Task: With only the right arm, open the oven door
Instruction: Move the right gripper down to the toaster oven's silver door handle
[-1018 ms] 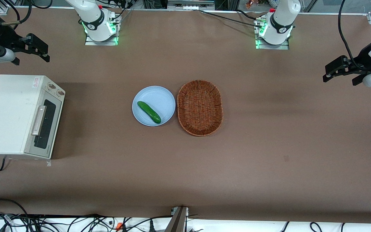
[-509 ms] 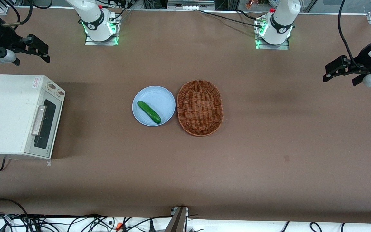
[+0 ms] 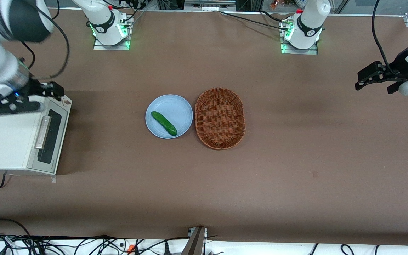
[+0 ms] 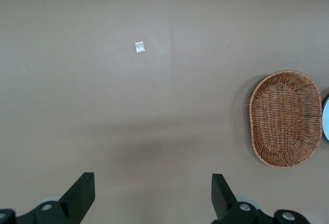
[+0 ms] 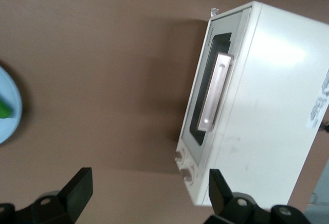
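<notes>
The cream-white oven (image 3: 9, 141) stands at the working arm's end of the table. Its oven door (image 3: 50, 136) is shut, with the silver handle (image 3: 43, 131) across the dark glass. My right arm's gripper (image 3: 53, 92) hovers above the oven's knob end, farther from the front camera than the handle. It is open and empty. The right wrist view shows the gripper (image 5: 149, 190) with its fingers (image 5: 77, 188) wide apart. That view also shows the oven (image 5: 272, 106), its shut door (image 5: 198, 126), the handle (image 5: 216, 93) and the knobs (image 5: 185, 165).
A light blue plate (image 3: 177, 106) with a green cucumber (image 3: 164, 123) sits mid-table beside an oval wicker basket (image 3: 220, 118). The basket also shows in the left wrist view (image 4: 285, 118). The plate's edge shows in the right wrist view (image 5: 13, 111). Cables run along the table's near edge.
The right arm has swung nearer to the front camera and now hangs over the oven's knob end, covering the sticker and one knob. The oven door has stayed shut.
</notes>
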Tool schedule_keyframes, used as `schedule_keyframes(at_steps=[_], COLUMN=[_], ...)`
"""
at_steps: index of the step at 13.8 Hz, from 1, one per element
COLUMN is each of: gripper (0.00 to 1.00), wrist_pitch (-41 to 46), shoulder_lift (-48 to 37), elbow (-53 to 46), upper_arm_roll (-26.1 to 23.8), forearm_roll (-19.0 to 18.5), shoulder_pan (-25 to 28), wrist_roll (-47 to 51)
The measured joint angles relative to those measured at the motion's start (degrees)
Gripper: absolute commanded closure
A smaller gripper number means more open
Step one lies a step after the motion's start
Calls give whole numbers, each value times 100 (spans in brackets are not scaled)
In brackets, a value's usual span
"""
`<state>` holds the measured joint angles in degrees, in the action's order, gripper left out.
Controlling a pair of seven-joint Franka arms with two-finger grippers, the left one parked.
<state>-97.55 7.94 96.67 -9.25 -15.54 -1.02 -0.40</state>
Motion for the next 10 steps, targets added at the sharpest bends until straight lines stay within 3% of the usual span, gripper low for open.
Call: schedule_keyframes(at_steps=[5, 8, 10], gripper=[2, 18, 35], wrist_pitch=[-340, -567, -571], shoulder_lift=[986, 1302, 1322], elbow=[-6, -25, -71], upper_arm_roll=[-86, -50, -24], forearm_roll=[-1037, -1287, -1302], shoulder_pan=[237, 191, 116], wrist_roll=[721, 739, 590])
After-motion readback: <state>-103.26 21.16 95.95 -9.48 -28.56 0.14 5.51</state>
